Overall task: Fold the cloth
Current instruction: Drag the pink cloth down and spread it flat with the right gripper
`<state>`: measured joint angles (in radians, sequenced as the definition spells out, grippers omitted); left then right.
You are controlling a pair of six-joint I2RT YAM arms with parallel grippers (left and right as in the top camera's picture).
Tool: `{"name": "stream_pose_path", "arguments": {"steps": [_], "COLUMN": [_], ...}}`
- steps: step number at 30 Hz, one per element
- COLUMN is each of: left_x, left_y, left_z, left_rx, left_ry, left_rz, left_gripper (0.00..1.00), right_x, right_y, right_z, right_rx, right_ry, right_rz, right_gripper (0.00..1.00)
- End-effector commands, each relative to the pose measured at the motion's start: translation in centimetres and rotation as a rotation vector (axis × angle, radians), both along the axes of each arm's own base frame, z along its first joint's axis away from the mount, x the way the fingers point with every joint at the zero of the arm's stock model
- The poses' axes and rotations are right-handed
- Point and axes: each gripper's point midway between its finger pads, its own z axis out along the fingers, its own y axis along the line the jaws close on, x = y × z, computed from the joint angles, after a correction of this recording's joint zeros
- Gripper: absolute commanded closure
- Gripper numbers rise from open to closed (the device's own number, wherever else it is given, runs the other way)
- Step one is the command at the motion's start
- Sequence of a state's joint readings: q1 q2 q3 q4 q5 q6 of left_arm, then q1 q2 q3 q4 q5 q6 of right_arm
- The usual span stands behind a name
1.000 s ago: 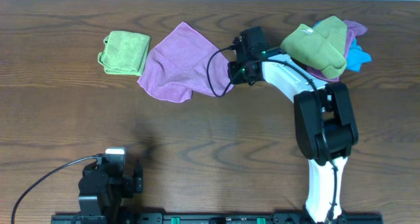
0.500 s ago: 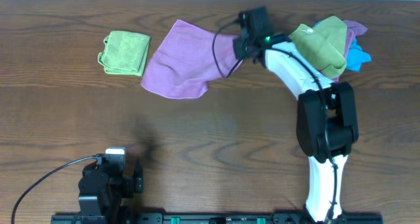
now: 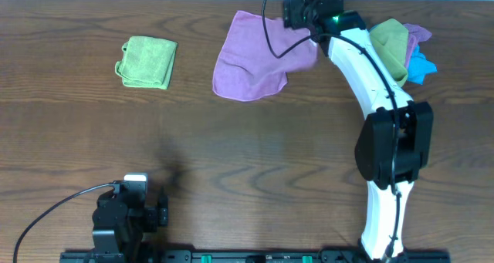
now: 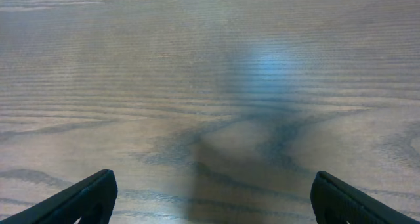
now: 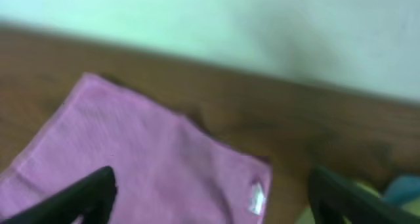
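The lilac-purple cloth (image 3: 251,62) lies rumpled on the table near its far edge, partly spread out. In the right wrist view the cloth (image 5: 131,158) fills the lower left, with its white tag (image 5: 256,199) at the right edge. My right gripper (image 3: 307,20) hovers over the cloth's far right corner; seen from the wrist, the right gripper (image 5: 213,191) is open, its fingers wide apart with nothing held between them. My left gripper (image 3: 160,209) rests far away at the near left. It shows as the left gripper (image 4: 213,198), open over bare wood.
A folded lime-green cloth (image 3: 147,61) lies at the far left. A pile of olive-green, purple and blue cloths (image 3: 397,47) sits at the far right, just beside my right arm. The table's back edge meets a pale wall (image 5: 262,27) right behind the cloth.
My right gripper dragged the cloth's corner rightward and toward the far edge, then opened and let it go. The left arm has stayed still.
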<state>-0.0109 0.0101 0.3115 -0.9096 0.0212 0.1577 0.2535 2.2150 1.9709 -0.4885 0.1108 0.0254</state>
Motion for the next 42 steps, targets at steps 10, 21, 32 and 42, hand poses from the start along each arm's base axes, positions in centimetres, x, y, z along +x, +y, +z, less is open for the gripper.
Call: {"name": "stream_pose_path", "arguments": {"steps": [10,21,32,42], "left_x": [-0.5,-0.5,-0.5,-0.5], "left_y": [0.3,0.3,0.3,0.3], "left_z": [-1.8,-1.8,-1.8,-1.8], "left_rx": [0.031,0.031,0.031,0.031], "left_ry": [0.055,0.055,0.055,0.055], "left_rz": [-0.003,-0.003,-0.003,-0.003], "left_gripper": [0.05,0.05,0.05,0.05], "right_x": [-9.1,-13.2,-14.7,-13.1], "right_y": [0.7,2.0,3.2,4.5], "right_z": [-6.0,-9.4,-14.2,-14.3], "right_rx": [0.05,0.112,0.16,0.17], "right_ry": [0.464,0.633,0.654,0.571], "right_rz": [0.051,0.138,0.177,0.204], "right_gripper": [0.32,0.44,0.54,0.57]}}
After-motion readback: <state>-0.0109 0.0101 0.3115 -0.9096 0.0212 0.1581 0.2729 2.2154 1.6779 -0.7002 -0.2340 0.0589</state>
